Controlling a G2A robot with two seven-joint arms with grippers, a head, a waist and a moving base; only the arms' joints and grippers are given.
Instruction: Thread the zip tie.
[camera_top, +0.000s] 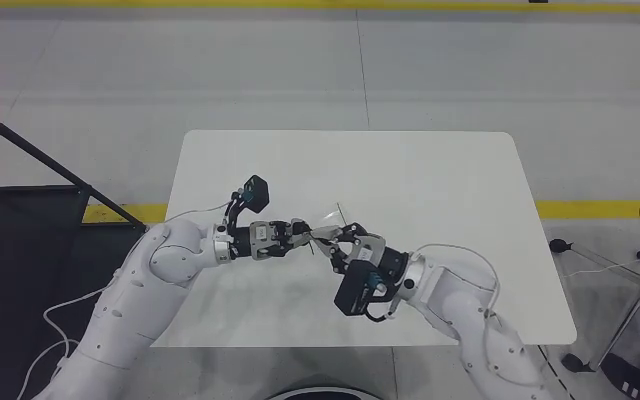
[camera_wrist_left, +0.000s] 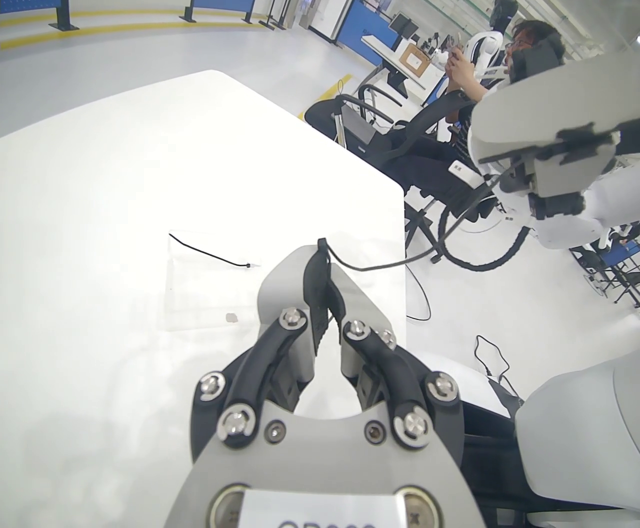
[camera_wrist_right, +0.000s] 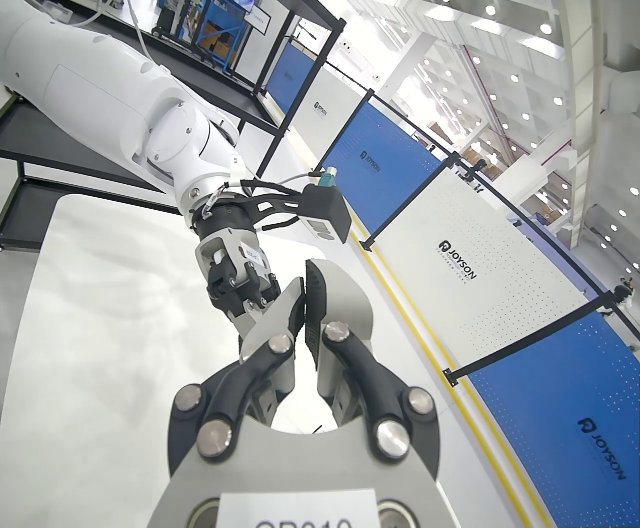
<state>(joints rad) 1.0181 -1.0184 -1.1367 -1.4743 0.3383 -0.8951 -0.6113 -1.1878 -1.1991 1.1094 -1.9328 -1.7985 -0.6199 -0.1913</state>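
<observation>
Above the table's (camera_top: 450, 180) near middle, the left claw (camera_wrist_left: 322, 256) pinches one end of the light, springy zip tie (camera_wrist_left: 365, 269), probably best taken near its free tip, while the right claw (camera_wrist_right: 306, 281) is closed on the other end.

White tabletop (camera_top: 450, 180) with rounded corners. A clear plastic sheet or bag (camera_wrist_left: 200, 295) lies flat on it near the middle, slightly left of centre. A thin black strand (camera_wrist_left: 210, 254) with a pale tip lies along one edge of the sheet. A small grey speck (camera_wrist_left: 231, 316) sits near the opposite edge.
</observation>
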